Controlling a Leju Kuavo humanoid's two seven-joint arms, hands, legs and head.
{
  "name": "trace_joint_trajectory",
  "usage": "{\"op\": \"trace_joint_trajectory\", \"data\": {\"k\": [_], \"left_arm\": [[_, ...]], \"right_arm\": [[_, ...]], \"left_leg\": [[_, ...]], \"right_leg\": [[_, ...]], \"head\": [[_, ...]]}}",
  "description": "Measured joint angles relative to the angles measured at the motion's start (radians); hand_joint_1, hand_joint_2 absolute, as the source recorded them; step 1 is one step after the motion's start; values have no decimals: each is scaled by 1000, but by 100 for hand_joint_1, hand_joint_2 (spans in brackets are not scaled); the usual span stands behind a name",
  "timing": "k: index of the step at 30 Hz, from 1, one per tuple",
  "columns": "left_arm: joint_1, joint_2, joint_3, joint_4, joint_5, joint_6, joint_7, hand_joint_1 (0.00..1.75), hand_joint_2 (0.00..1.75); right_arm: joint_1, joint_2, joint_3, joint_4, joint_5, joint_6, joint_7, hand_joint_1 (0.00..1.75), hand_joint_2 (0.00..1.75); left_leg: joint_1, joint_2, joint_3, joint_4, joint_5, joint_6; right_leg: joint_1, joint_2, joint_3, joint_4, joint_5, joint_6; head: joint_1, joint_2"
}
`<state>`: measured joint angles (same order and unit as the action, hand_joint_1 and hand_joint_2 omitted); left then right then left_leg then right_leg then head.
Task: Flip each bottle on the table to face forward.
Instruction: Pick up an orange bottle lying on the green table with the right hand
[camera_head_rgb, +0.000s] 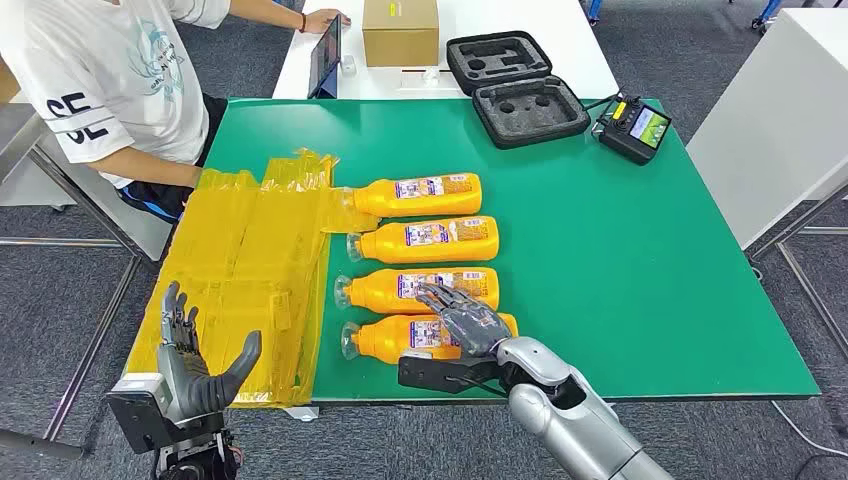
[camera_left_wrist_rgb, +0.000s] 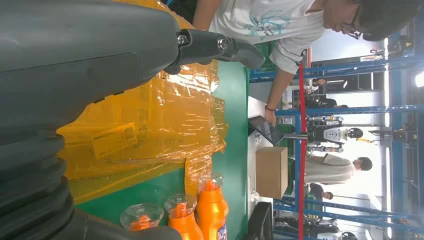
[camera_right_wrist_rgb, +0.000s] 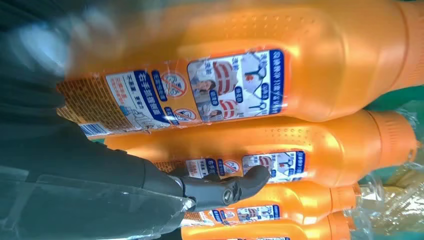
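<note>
Four orange bottles lie side by side on the green table (camera_head_rgb: 620, 260), caps to the left, printed labels up. From far to near they are the first (camera_head_rgb: 425, 194), second (camera_head_rgb: 430, 239), third (camera_head_rgb: 390, 289) and nearest bottle (camera_head_rgb: 385, 340). My right hand (camera_head_rgb: 462, 318) lies over the nearest bottle's body, its fingers spread and reaching the third bottle. In the right wrist view the nearest bottle (camera_right_wrist_rgb: 310, 55) is very close and the thumb (camera_right_wrist_rgb: 225, 187) sticks out free. My left hand (camera_head_rgb: 190, 365) stands open, holding nothing, by the table's front left corner.
Crumpled yellow plastic wrap (camera_head_rgb: 250, 260) covers the table's left part, right up to the bottle caps. A black foam case (camera_head_rgb: 515, 90) and a controller (camera_head_rgb: 635, 128) lie at the back. A person (camera_head_rgb: 110, 80) sits at the back left by a tablet (camera_head_rgb: 325, 55) and cardboard box (camera_head_rgb: 400, 32).
</note>
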<state>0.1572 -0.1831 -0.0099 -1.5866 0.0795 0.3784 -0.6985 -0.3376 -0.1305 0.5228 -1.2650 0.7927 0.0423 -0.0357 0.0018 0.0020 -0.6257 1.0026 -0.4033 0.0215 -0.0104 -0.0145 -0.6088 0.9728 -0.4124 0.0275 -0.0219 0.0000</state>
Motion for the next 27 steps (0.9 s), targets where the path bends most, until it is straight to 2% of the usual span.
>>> {"op": "trace_joint_trajectory", "data": {"k": [27], "left_arm": [[14, 0, 9, -3, 8, 9, -2, 0, 175]], "right_arm": [[56, -30, 3, -27, 33, -15, 20, 0, 175]], "left_leg": [[0, 0, 1, 0, 0, 0]], "right_leg": [[0, 0, 1, 0, 0, 0]], "head": [[0, 0]]}}
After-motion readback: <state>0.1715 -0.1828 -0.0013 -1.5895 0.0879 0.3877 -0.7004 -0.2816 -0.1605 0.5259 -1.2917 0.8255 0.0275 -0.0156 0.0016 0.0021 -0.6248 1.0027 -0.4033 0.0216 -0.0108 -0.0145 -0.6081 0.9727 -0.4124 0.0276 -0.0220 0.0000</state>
